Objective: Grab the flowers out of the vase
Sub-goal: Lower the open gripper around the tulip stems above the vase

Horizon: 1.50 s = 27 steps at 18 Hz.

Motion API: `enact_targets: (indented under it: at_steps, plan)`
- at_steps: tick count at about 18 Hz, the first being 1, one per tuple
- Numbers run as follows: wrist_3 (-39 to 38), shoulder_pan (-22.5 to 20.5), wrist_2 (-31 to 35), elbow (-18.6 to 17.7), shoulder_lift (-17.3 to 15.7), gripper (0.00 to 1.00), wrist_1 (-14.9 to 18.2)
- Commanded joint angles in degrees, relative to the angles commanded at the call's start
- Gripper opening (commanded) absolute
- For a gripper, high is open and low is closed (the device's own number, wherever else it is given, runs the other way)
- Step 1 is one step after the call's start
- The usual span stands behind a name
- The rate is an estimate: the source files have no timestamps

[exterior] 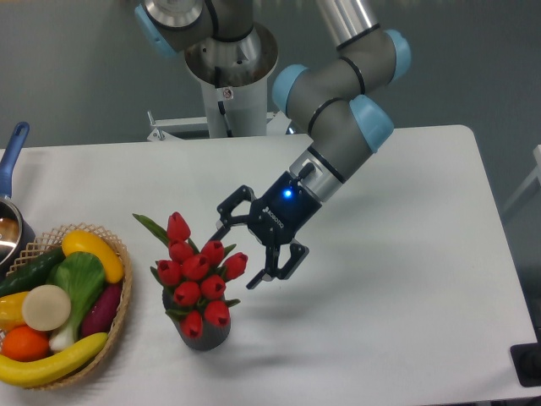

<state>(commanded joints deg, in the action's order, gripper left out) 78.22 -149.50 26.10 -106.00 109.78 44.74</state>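
The flowers (pixel 194 275), red tulip buds with green leaves, stand upright in the vase (pixel 203 333), a dark ribbed cylinder near the front of the worktop (pixel 406 279), left of centre. The narrow vase keeps the stems bunched, so the buds fan out above its rim. The gripper (pixel 246 248) hangs just right of the bunch, tilted down and to the left, its jaws released and spread wide with nothing between them. One finger reaches past the far side of the buds, the other sits near the rightmost bud; whether either touches a bud I cannot tell. That slant suggests an approach from the side, probably to close around the stems or heads. The worktop is plain white. At its left edge sits a wicker basket (pixel 118 306) of fruit and vegetables, with a blue-handled pan (pixel 12 157) beyond it. Behind is a grey wall (pixel 76 68).
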Motion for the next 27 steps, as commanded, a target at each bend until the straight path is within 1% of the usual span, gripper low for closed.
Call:
enact_targets:
  at_steps: [5,9,13,16,19,23,25,27]
  plan:
    - [0.3,1.1,0.0,0.2,0.4,1.00,-0.1]
    - [3.1,2.1,0.0,0.2,1.3,1.00,-0.1]
    - [3.0,3.2,0.0,0.4,1.5,1.00,-0.1]
    - [2.6,4.4,-0.2,1.6,1.6,1.00,-0.1]
    - [2.7,5.2,-0.2,1.8,2.2,1.00,-0.1]
    - [3.0,6.3,-0.2,3.2,3.8,1.00,-0.2]
    - [3.0,6.7,-0.2,3.3,4.2,1.00,-1.1]
    - [2.9,6.9,-0.2,3.3,4.4,1.00,-1.1]
